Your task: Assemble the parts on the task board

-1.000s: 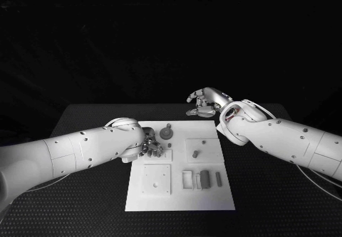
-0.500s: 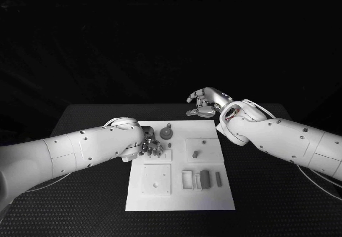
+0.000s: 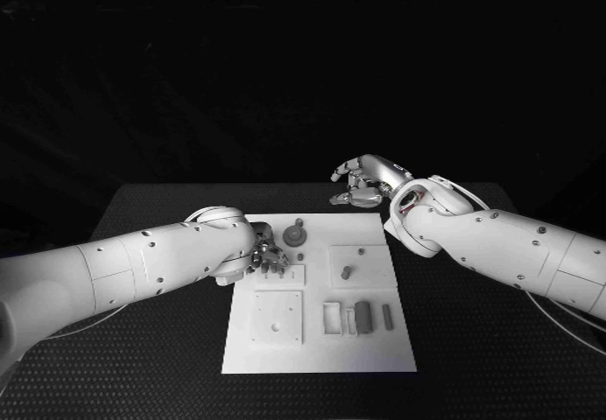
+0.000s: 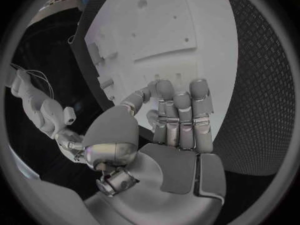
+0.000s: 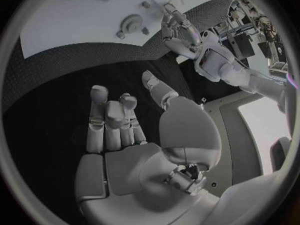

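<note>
White task board [image 3: 319, 350] carries small grey parts [image 3: 363, 315] and raised square plates.

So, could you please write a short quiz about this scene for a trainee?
1. True or false: the right hand rests on the task board.
2. Which hand is over the board's left edge: A) the left hand B) the right hand?
3. Fill in: the round disc part lies toward the board's ____ edge, away from the robot.

Key: 1. False, it is raised beyond the board's far right corner, holding nothing. 2. A. 3. Far.
</note>
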`<control>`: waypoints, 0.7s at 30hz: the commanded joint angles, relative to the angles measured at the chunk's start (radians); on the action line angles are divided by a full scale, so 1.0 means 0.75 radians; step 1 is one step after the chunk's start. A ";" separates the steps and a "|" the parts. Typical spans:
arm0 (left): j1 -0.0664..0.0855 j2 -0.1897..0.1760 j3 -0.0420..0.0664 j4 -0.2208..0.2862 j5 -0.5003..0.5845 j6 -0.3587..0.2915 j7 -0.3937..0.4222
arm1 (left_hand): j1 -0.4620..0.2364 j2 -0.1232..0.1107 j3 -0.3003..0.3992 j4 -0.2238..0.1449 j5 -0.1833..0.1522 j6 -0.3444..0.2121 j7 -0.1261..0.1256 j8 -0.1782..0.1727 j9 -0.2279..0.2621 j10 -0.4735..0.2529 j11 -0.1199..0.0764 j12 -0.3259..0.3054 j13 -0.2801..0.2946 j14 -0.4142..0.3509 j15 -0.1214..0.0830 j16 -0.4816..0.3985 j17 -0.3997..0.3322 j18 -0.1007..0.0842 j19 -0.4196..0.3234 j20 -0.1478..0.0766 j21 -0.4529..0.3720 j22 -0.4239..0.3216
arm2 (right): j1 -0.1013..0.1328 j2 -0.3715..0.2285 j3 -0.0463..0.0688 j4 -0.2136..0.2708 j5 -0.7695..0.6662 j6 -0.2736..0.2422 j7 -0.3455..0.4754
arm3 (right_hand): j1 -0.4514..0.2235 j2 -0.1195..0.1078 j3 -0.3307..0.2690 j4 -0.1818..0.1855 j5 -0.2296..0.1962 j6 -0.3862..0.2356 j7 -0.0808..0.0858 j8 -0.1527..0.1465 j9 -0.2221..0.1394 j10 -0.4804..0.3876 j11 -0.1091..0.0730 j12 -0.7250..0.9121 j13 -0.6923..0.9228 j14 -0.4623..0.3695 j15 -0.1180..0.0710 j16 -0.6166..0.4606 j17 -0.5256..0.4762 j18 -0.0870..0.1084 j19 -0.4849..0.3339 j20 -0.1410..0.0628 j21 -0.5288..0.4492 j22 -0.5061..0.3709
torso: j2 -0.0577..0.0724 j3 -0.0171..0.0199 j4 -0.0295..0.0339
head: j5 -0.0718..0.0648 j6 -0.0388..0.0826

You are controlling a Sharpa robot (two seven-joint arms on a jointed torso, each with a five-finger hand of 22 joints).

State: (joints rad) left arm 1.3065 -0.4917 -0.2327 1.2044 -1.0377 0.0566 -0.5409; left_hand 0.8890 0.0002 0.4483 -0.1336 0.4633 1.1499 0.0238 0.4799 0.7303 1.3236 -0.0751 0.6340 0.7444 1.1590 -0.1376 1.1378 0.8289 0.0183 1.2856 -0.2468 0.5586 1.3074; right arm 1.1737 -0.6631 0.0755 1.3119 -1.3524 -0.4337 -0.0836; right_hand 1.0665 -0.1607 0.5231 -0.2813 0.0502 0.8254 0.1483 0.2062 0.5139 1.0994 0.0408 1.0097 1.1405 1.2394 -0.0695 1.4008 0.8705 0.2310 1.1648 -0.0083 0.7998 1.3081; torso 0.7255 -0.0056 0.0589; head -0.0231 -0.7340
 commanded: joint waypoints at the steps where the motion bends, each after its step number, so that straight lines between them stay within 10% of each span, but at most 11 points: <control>1: -0.008 0.005 -0.006 -0.012 -0.009 0.007 -0.024 | 0.017 0.023 0.166 -0.155 -0.012 0.018 -0.011 -0.009 0.005 -0.011 0.000 0.000 -0.002 -0.030 -0.018 0.007 -0.004 0.029 -0.012 0.001 -0.010 0.022 | 0.000 0.000 0.001 0.002 0.000 0.017 0.003 | 0.002 0.010 -0.010 -0.002 -0.002 -0.001 0.013 0.006 0.001 -0.011 0.003 0.008 -0.002 -0.009 0.003 -0.004 0.000 0.041 -0.008 -0.004 -0.003 0.022 | 0.000 0.0000 -0.0001 | 0.001 0.000; 21: -0.015 0.011 -0.006 -0.026 -0.050 -0.005 -0.009 | 0.021 0.024 0.167 -0.154 -0.042 0.014 -0.009 -0.016 0.017 -0.016 0.002 0.001 -0.005 -0.034 -0.016 0.010 -0.015 0.030 -0.013 0.002 -0.012 0.022 | 0.000 0.000 0.001 0.003 0.000 0.026 0.001 | 0.000 0.011 -0.011 -0.001 -0.002 -0.001 0.013 0.006 0.001 -0.012 0.003 0.009 -0.004 -0.010 0.003 -0.004 -0.001 0.041 -0.009 -0.004 -0.004 0.022 | 0.000 -0.0004 0.0000 | -0.002 -0.001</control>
State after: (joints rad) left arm 1.3043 -0.4802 -0.2313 1.1865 -1.0605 0.0454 -0.5347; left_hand 0.8891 0.0002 0.4512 -0.1307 0.4362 1.1523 0.0209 0.4732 0.7418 1.3167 -0.0749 0.6340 0.7414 1.1537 -0.1360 1.1423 0.8187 0.0182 1.2825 -0.2462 0.5547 1.3080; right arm 1.1737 -0.6629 0.0756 1.3131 -1.3523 -0.4273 -0.0841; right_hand 1.0665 -0.1607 0.5204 -0.2840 0.0502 0.8229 0.1507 0.2062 0.5139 1.0955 0.0447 1.0097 1.1386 1.2394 -0.0695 1.4008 0.8705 0.2311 1.1631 -0.0066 0.7998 1.3081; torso 0.7256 -0.0059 0.0585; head -0.0241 -0.7341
